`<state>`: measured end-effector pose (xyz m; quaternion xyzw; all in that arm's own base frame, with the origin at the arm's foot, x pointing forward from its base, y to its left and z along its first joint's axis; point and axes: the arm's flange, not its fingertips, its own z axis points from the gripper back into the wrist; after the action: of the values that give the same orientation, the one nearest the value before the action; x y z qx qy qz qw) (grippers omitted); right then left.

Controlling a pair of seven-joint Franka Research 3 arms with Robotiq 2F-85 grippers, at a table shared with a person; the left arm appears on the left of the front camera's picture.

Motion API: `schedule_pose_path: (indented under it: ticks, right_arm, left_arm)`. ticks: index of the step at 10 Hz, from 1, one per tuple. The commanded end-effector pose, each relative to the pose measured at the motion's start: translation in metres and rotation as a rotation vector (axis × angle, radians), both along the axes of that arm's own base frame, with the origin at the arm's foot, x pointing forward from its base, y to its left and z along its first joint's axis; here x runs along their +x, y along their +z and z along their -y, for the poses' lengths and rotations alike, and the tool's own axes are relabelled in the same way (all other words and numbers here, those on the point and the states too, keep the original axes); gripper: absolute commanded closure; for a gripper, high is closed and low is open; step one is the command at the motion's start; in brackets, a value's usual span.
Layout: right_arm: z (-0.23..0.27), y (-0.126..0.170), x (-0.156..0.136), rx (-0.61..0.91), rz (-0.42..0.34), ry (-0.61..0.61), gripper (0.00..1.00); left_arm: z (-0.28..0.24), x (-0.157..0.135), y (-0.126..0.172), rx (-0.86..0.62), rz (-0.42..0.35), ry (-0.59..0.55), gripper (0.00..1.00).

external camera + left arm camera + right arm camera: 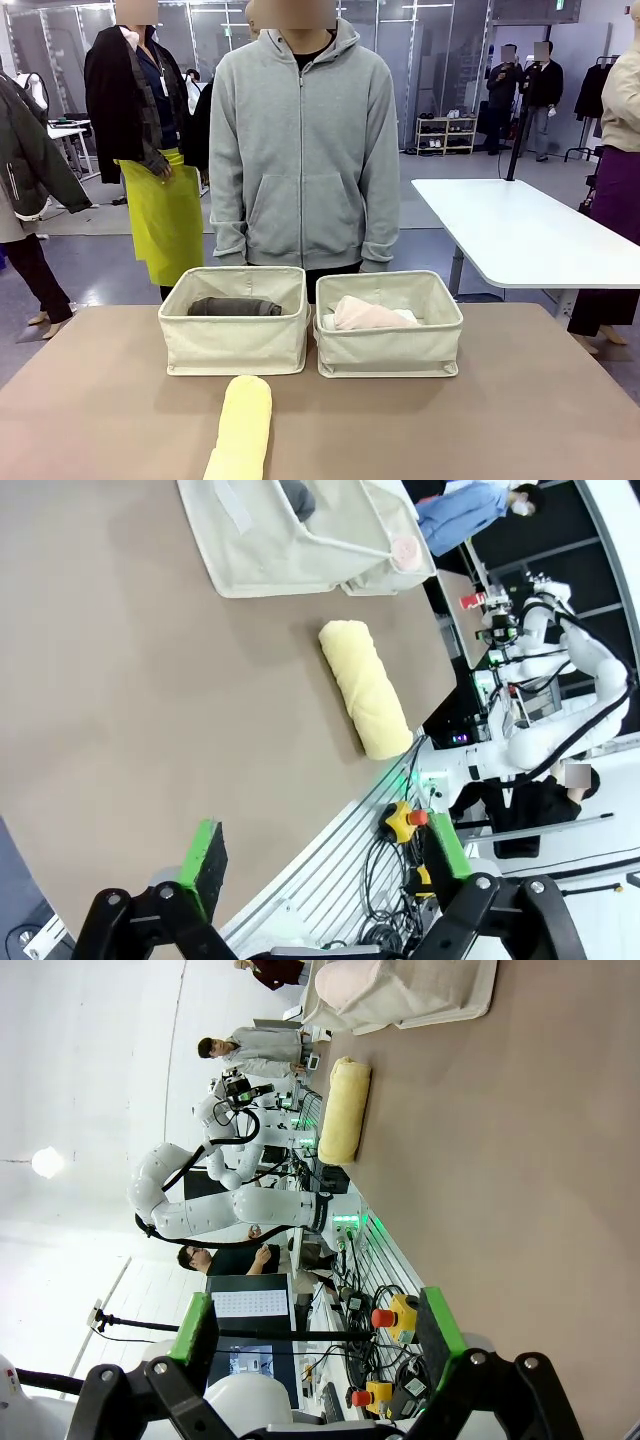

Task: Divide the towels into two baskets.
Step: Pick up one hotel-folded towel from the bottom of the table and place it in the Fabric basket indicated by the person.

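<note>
Two cream baskets stand side by side at the table's far edge. The left basket (235,345) holds a dark grey towel (235,306). In the right basket (388,350) lie a pale pink towel (362,315) and a bit of white towel (406,316). A pale yellow towel (242,425) lies on the table in front of the baskets, near the front edge. My left gripper (325,855) is open and empty, well short of the yellow towel (365,688) and a basket (290,540). My right gripper (318,1325) is also open and empty, far from the yellow towel (343,1110) and a basket (430,995).
A person in a grey hoodie (303,150) stands right behind the baskets, hands down. A white table (520,235) stands beyond at the right. Bare brown tabletop (480,420) stretches on both sides of the yellow towel.
</note>
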<state>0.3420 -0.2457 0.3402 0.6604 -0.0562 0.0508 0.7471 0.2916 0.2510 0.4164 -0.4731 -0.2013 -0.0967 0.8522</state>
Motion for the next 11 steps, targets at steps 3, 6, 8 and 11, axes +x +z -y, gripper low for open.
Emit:
schedule_pose_path:
  ticks: [3,6,8,11]
  right_arm:
    - [-0.0013,0.0012,-0.0035,-0.003,0.018,0.014,0.00]
    - [-0.0013,0.0012,-0.0035,-0.003,0.018,0.014,0.00]
    - [-0.0013,0.0012,-0.0035,-0.003,0.018,0.014,0.00]
    - [-0.0013,0.0012,-0.0035,-0.003,0.018,0.014,0.00]
  left_arm:
    - [0.0075,0.0052,0.0020,0.008,0.012,-0.016,0.00]
    - [0.0075,0.0052,0.0020,0.008,0.012,-0.016,0.00]
    - [0.0075,0.0052,0.0020,0.008,0.012,-0.016,0.00]
    - [0.0075,0.0052,0.0020,0.008,0.012,-0.016,0.00]
